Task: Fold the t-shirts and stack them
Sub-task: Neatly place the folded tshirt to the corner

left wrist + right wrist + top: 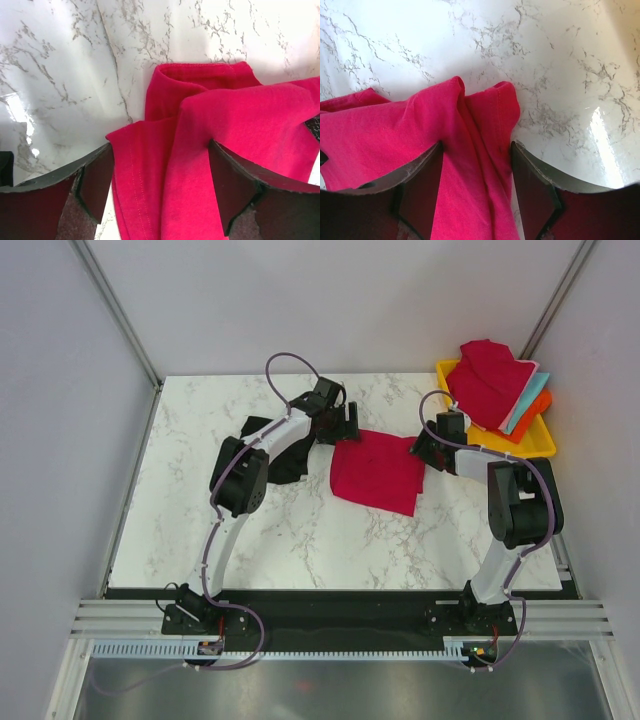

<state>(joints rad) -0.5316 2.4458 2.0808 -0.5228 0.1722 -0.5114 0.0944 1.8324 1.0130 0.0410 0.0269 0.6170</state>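
A crimson t-shirt point(378, 472) lies folded into a rough square mid-table. My left gripper point(348, 425) is at its far left corner and my right gripper point(424, 448) is at its far right corner. In the left wrist view the gripper point(160, 187) is open, its jaws wide apart with a fold of the crimson shirt point(225, 120) lying between them. In the right wrist view the gripper point(476, 192) is open too, straddling a bunched corner of the shirt point(395, 135). A black t-shirt point(288, 466) lies partly hidden under the left arm.
A yellow tray point(543, 439) stands at the back right, holding a heaped crimson shirt point(490, 380) over a teal one point(528, 400) and an orange one point(532, 420). Grey walls enclose the marble table point(200, 520).
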